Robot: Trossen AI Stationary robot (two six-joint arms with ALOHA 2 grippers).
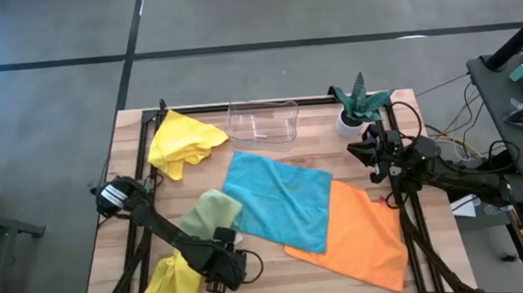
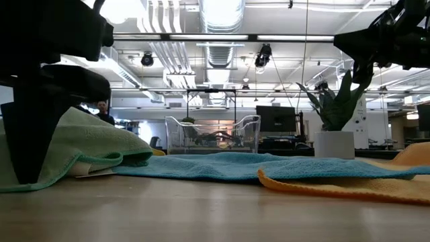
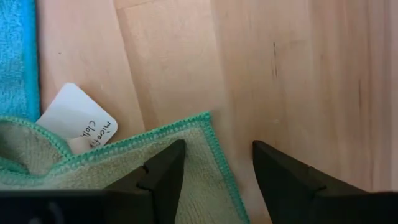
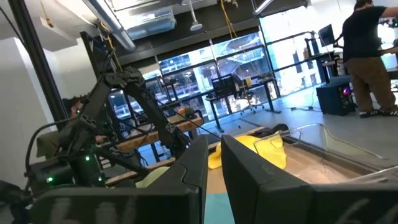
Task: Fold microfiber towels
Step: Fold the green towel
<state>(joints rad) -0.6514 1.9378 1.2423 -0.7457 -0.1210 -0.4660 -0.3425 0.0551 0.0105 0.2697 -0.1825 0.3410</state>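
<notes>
A sage green towel (image 1: 212,210) lies bunched on the wooden table, its lower edge on a white paper label (image 3: 78,118). My left gripper (image 3: 217,171) points straight down, open, at the towel's green-stitched corner (image 3: 204,124). One finger (image 3: 165,171) is over the cloth, the other (image 3: 280,177) over bare wood. A turquoise towel (image 1: 279,201) lies spread in the middle, overlapping an orange towel (image 1: 355,232). One yellow towel (image 1: 183,143) lies at the far left, another (image 1: 174,282) at the near left. My right gripper (image 4: 214,165) waits shut at the table's right edge, held above it. My left gripper comes from above, its fingers on either side of the sage green towel's edge just beside the corner (image 3: 211,146). In the low view one finger (image 2: 23,134) reaches down to table level in front of the cloth. Whether it touches the cloth, I cannot tell.
A clear plastic tray (image 1: 262,120) stands at the far middle, and a small plant in a white pot (image 1: 358,107) at the far right. Bare wood (image 1: 261,276) lies right of my left gripper. A person stands in the room beyond (image 4: 367,56).
</notes>
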